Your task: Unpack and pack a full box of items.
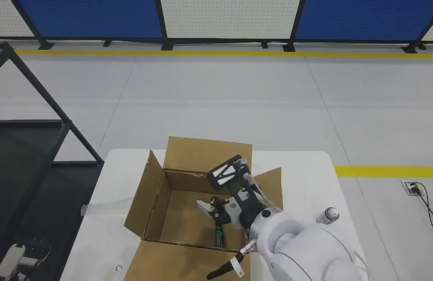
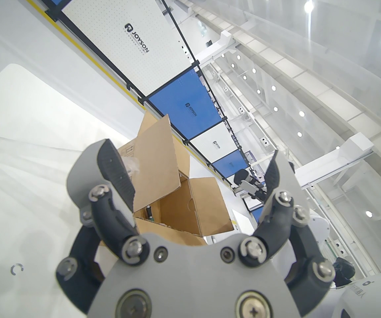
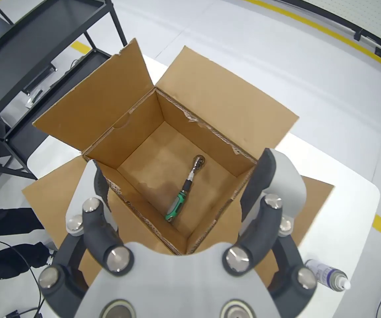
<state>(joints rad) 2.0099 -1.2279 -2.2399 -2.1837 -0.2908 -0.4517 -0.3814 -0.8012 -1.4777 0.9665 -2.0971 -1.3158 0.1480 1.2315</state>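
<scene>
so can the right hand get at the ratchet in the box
Probably yes: the right hand is open above the box, flaps spread, and the ratchet lies alone on its floor.

Top view: right gripper point(image 1: 212, 209) covers the ratchet's point(image 1: 218, 237) head end, its arm point(image 1: 301, 247) hides the box's point(image 1: 154, 211) right wall. Near flap point(image 1: 173, 265) cut off by the frame edge. Left wrist view: side flap point(image 2: 157, 163) blocks most of the box interior; dark item point(image 2: 148, 212) inside, too small to ID.

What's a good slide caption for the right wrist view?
Open right tool hovers above an open box holding one green-handled ratchet; a spray can sits on the table.
</scene>
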